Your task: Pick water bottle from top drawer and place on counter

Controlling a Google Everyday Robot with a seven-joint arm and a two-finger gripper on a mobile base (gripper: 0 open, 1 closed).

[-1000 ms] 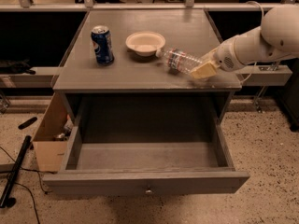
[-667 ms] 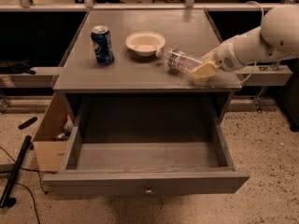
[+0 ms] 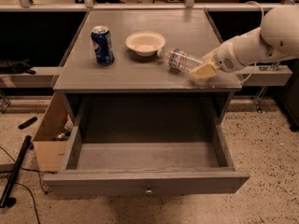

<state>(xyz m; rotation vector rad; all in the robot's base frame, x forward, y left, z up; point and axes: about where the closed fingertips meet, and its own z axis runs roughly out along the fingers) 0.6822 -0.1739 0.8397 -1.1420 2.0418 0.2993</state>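
The water bottle (image 3: 183,60) is clear and ribbed, with a white cap and a red-blue-white label. It lies tilted on the counter (image 3: 140,73), cap pointing toward the bowl. My gripper (image 3: 204,70) comes in from the right on a white arm and is opening at the bottle's base end, low over the counter's right front part. One tan finger pad (image 3: 202,72) shows in front of the bottle's base. The top drawer (image 3: 145,183) is pulled fully open below the counter. Its inside is bare, and a small round knob (image 3: 148,190) sits on its front panel.
A blue soda can (image 3: 102,45) stands on the counter's left part. A white bowl (image 3: 145,43) sits at the middle, right by the bottle's cap. A brown cardboard box (image 3: 49,136) stands on the floor left of the drawer. A black pole (image 3: 16,169) lies further left.
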